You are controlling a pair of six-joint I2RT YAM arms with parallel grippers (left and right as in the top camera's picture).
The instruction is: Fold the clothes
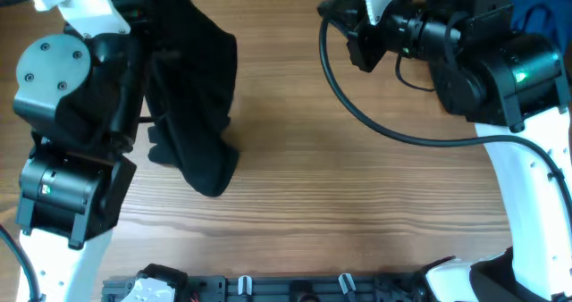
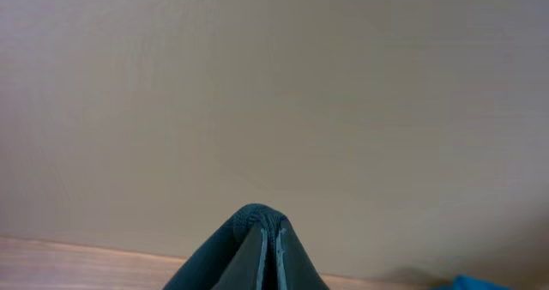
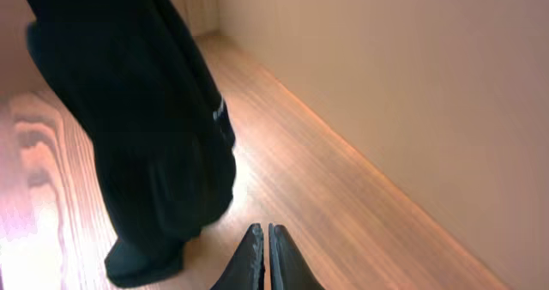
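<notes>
left pincer [image 2: 262, 232]: fingers together, clamped on a fold of the clothes [image 1: 195, 96] at its tip
right pincer [image 3: 266, 235]: fingers together, nothing between them
clothes: black, wrinkled, hanging from left pincer, bottom end bunched on the surface [image 1: 357, 195]; ahead-left of right pincer, apart from it
blue garment [image 1: 536, 7]: behind right pincer, partly hidden by the arm

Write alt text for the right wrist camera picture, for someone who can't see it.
A black garment hangs from the upper left down to a wooden table, bunched at its lower end. At the bottom edge the right gripper points forward, jaws shut and empty, apart from the cloth. A plain beige wall fills the right.
</notes>
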